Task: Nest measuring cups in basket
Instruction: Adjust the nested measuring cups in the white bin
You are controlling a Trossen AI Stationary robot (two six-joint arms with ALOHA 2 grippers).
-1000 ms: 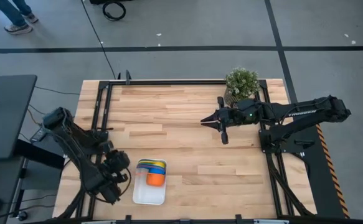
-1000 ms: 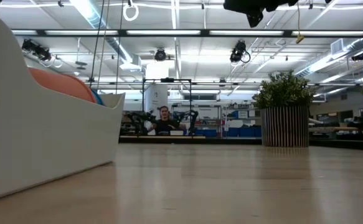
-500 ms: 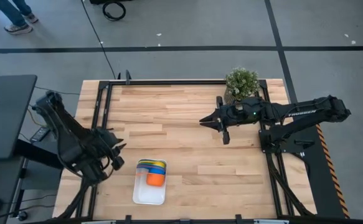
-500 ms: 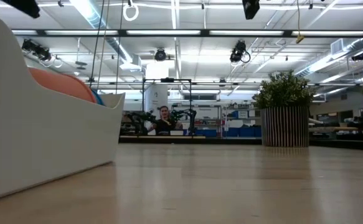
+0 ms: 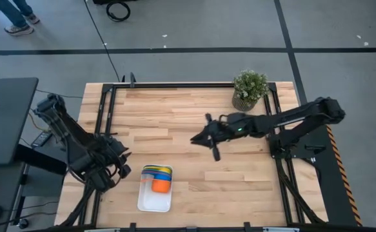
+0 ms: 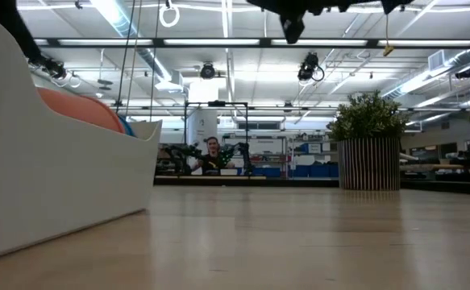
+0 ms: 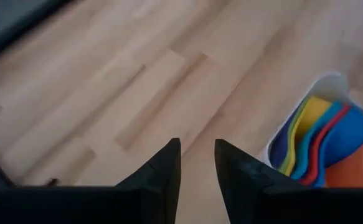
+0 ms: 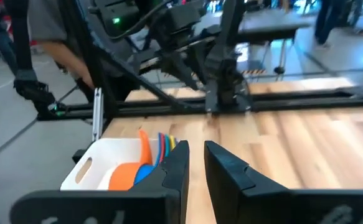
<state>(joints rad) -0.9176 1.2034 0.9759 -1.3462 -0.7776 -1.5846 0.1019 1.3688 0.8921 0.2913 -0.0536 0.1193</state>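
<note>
Where wood table (image 5: 188, 122) stands, grey floor (image 5: 194, 32), potted plant (image 5: 249, 89).

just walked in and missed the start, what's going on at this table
Nothing is being handled right now. The measuring cups sit nested together in the white basket near the table's front edge. The left end effector hangs just beside the basket, holding nothing, with a narrow gap between its fingers. The right end effector is out over the middle of the table, also carrying nothing. A potted plant stands at the back right.
</note>
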